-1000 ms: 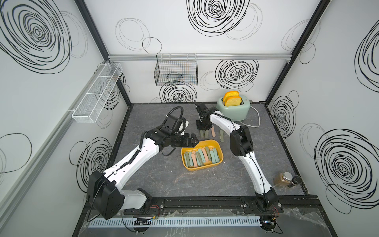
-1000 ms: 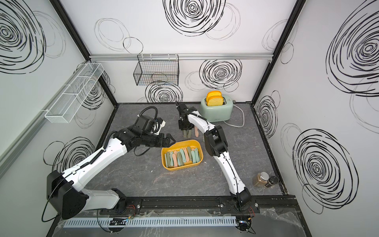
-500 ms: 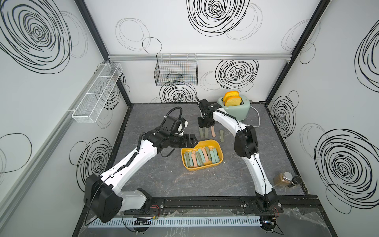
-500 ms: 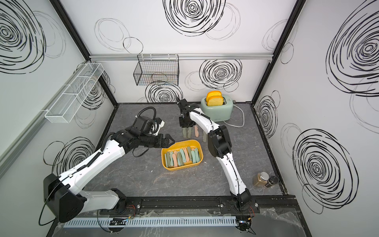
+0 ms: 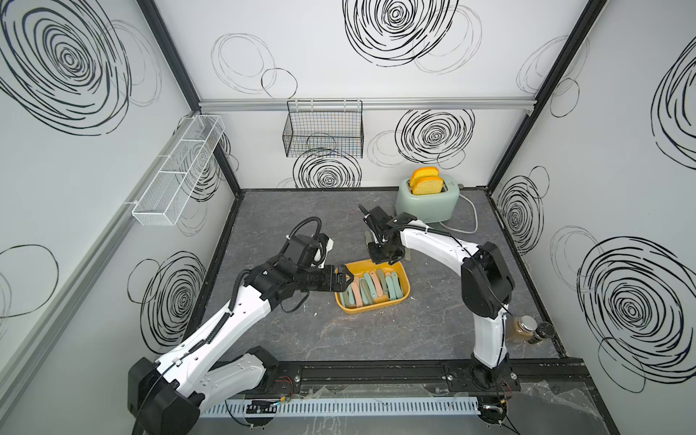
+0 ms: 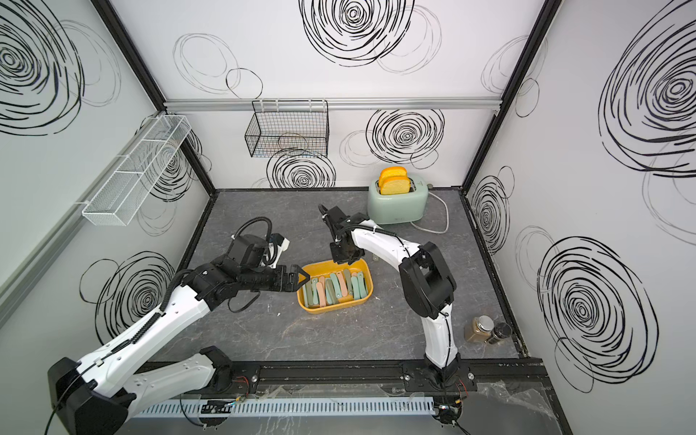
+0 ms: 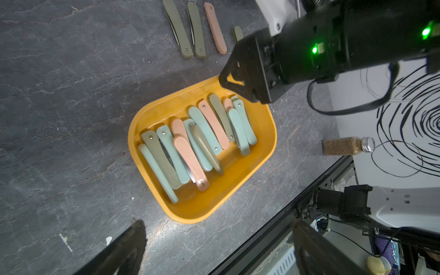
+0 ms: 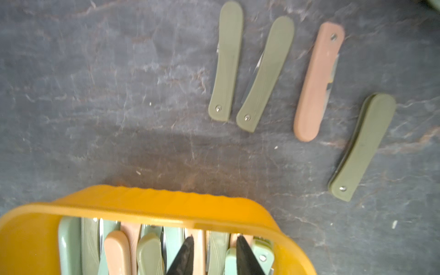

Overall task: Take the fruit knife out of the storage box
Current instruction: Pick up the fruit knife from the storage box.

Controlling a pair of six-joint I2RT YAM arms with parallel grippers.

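Four fruit knives [image 8: 316, 81] beside storage box [image 8: 166, 202], right gripper [image 8: 214, 257] above

Folded knives [image 7: 190, 147] in the storage box [image 7: 266, 152]; four knives [image 8: 316, 81] behind it

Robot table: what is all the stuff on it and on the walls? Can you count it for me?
storage box: one, mustard yellow, middle of table
fruit knives in box: about twelve, mint, pink, olive
fruit knives on table: four, three olive, one pink, behind the box
toaster: one, pale green, back, two toast slices
jars: two, right front corner
wire basket: one, black, back wall
mesh rack: one, white, left wall
left gripper: open, beside box
right gripper: open, over box
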